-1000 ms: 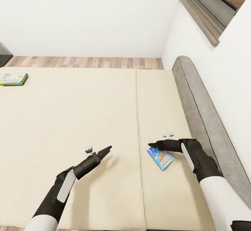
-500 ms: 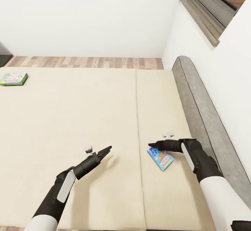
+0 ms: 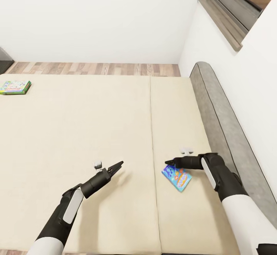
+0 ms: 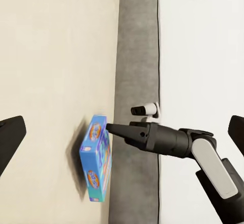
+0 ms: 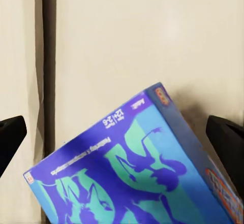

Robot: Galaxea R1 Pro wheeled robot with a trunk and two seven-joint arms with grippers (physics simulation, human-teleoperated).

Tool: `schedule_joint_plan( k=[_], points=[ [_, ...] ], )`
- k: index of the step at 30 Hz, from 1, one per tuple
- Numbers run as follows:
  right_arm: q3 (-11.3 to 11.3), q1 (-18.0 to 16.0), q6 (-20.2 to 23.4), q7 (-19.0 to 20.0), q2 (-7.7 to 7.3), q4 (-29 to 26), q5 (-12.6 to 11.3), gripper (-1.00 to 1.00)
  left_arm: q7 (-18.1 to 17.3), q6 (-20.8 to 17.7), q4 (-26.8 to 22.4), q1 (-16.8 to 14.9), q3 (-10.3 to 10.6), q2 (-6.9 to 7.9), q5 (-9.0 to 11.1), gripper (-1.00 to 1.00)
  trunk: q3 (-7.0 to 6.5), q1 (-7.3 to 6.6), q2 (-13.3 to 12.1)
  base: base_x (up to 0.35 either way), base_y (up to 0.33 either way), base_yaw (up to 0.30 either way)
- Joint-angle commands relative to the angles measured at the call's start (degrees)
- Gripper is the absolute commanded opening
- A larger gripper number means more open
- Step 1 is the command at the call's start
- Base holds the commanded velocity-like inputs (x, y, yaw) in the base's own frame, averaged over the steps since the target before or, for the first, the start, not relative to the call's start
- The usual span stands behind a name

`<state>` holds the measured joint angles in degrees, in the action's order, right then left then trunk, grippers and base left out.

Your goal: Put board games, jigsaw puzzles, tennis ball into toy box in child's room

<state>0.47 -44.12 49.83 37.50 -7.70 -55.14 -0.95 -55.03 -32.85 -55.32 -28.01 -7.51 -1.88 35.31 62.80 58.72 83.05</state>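
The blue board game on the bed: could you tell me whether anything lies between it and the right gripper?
Nothing visible does. The blue board game lies on the cream mattress, and the right gripper hangs at its far corner with only bare bedding around. In the right wrist view the box sits between the spread fingertips, unobstructed.

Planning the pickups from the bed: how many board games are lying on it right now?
2. A blue board game lies near the headboard, just under the right gripper; a green-edged one sits at the bed's far left edge.
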Motion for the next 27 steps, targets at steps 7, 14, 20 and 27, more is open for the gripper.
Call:
schedule_joint_plan(
  k=[7,14,20,27],
  points=[
    [0.1,0.0,2.8,0.2,-0.27,1.0,0.9,1.00,-0.1,-0.5,0.0,0.0,-0.1,-0.05,0.1,1.00,0.04,0.00,0.0,0.000,0.000,0.000],
    [0.1,0.0,4.0,1.5,-0.38,0.7,0.8,1.00,-0.1,-0.5,0.0,0.0,-0.1,-0.05,0.1,1.00,0.04,0.00,0.0,0.000,0.000,0.000],
    [0.1,0.0,4.5,5.8,-0.48,0.5,0.9,1.00,-0.1,-0.5,0.0,0.0,-0.1,-0.05,0.1,1.00,0.04,0.00,0.0,0.000,0.000,0.000],
    [0.1,0.0,4.8,10.1,-0.75,0.5,2.6,1.00,-0.1,-0.5,0.0,0.0,-0.1,-0.05,0.1,1.00,0.04,0.00,0.0,0.000,0.000,0.000]
  ],
)
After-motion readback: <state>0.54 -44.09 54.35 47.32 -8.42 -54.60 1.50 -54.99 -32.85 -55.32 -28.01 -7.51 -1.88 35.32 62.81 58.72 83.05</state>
